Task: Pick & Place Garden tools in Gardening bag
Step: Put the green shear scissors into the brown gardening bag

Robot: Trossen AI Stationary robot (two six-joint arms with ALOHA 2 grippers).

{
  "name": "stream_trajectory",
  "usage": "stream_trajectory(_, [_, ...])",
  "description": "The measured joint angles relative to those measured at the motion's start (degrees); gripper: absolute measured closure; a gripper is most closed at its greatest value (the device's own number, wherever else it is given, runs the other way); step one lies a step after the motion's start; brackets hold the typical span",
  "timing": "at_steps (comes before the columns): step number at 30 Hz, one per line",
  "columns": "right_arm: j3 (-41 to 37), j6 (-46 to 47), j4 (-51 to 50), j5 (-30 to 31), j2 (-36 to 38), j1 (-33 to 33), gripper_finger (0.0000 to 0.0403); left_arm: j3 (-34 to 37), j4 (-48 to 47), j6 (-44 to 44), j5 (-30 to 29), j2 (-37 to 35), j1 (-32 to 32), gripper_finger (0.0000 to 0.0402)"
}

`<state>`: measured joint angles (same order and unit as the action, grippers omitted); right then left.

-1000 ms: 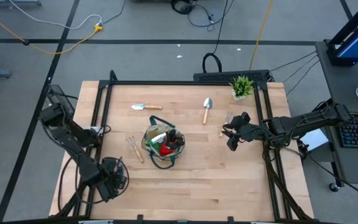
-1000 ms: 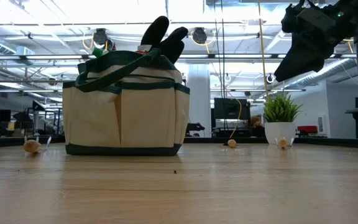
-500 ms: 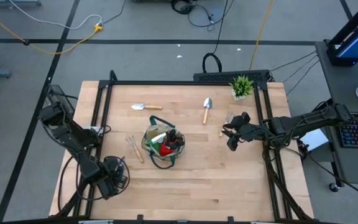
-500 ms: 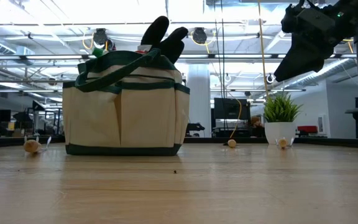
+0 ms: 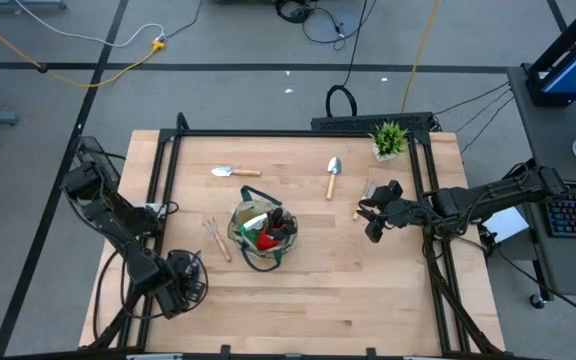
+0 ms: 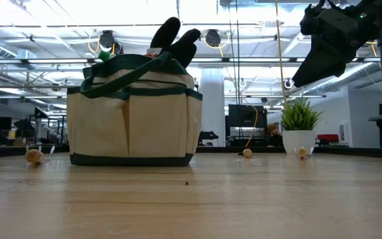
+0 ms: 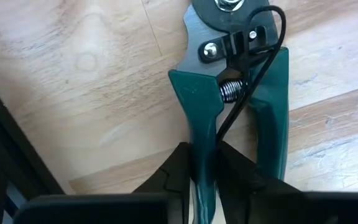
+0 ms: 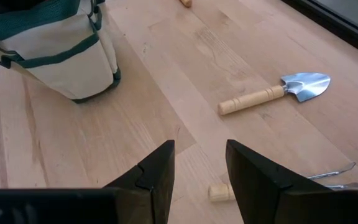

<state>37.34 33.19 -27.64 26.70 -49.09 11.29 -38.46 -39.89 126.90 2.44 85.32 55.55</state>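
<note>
The pruning shears (image 7: 235, 93) have green handles and lie on the wood at the table's near left corner, with my left gripper (image 5: 178, 284) shut on them. The gardening bag (image 5: 261, 236) stands mid-table with a red-and-black glove (image 6: 174, 38) sticking out of its top. Two trowels (image 5: 235, 171) (image 5: 333, 176) lie flat beyond the bag, and a hand fork (image 5: 215, 239) lies to its left. My right gripper (image 5: 373, 222) hovers open to the right of the bag, above another wooden-handled tool (image 8: 219, 191). My left gripper pinches one green handle (image 7: 202, 140) of the shears between its two fingers (image 7: 178, 169), coming from above and pointing down. One finger stands in the gap between the two handles. The other handle (image 7: 271, 124) stays outside the hold. The shears lie flat on the table.
A small potted plant (image 5: 389, 140) stands at the far right corner. A dark frame rail (image 7: 5, 143) runs along the table's edge close to the shears. Bare wood lies in front of the bag toward the near edge.
</note>
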Motion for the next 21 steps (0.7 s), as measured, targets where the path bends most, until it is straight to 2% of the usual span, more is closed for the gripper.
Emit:
stream_trajectory(7, [0.0, -1.52, 1.22, 0.0, -0.02, 0.0, 0.0268, -1.83, -1.38, -2.93, -0.99, -0.61, 0.02, 0.035])
stream_trajectory(13, [0.0, -5.12, 6.44, -0.03, -0.02, 0.0, 0.0268, -4.69, -3.62, -6.48, -3.03, -4.18, 0.02, 0.035])
stream_trajectory(21, [0.0, -10.92, 15.93, -3.72, -0.02, 0.0, 0.0268, -11.23, -8.1, -13.43, -10.49, -9.39, -0.01, 0.035])
